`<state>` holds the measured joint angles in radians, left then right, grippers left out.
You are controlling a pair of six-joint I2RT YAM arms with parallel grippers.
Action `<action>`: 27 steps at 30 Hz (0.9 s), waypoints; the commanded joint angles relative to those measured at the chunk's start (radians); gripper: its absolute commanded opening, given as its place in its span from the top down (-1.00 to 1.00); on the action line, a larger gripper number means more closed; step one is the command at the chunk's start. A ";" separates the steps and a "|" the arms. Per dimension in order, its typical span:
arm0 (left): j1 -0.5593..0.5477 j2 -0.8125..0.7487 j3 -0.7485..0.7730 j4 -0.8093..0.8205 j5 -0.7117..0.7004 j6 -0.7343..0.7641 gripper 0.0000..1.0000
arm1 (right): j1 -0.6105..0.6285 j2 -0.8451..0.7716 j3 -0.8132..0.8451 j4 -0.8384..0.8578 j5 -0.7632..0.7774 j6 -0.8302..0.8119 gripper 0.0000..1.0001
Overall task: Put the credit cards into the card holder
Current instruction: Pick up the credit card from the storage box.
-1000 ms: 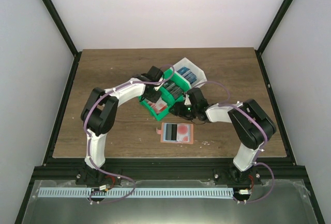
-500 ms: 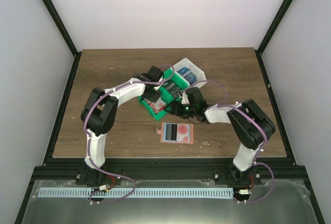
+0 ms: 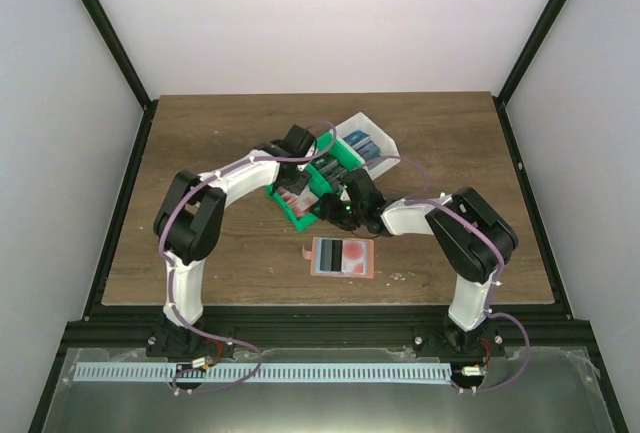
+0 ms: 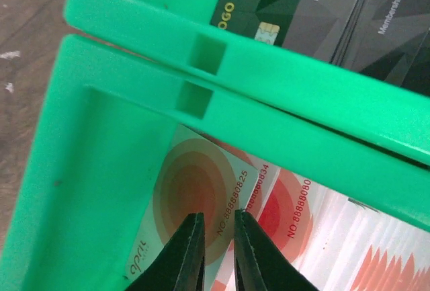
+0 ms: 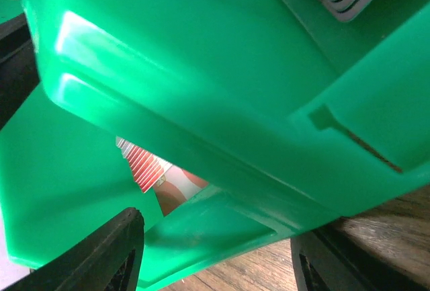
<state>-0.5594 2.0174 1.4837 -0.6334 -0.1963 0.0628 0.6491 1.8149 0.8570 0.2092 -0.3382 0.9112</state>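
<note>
Carefully; my left gripper (image 4: 216, 220) nearly closed, grip unclear, over card (image 4: 191, 187); bin wall (image 4: 40, 190) at 9 o'clock; right gripper (image 5: 215, 244) wide; take one only.

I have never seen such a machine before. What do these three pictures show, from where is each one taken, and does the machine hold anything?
These are two robot arms bolted at the near edge of a wooden table. The wide picture looks down from above; the other two come from a small camera on each wrist. On the table stand green bins with red-and-white cards and dark cards, a white bin with blue cards, and an open salmon card holder. The left gripper has its fingers nearly together over the red-and-white cards; whether it pinches one, I cannot tell. The right gripper is open, close against the green bins.
</note>
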 commanded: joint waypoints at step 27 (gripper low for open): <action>0.006 -0.017 -0.063 0.086 -0.183 0.058 0.61 | 0.009 0.041 0.013 -0.106 0.135 0.031 -0.18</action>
<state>-0.5591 1.9884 1.4433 -0.5396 -0.3710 0.1085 0.6582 1.8179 0.8700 0.1989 -0.2634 0.9554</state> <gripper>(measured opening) 0.181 0.592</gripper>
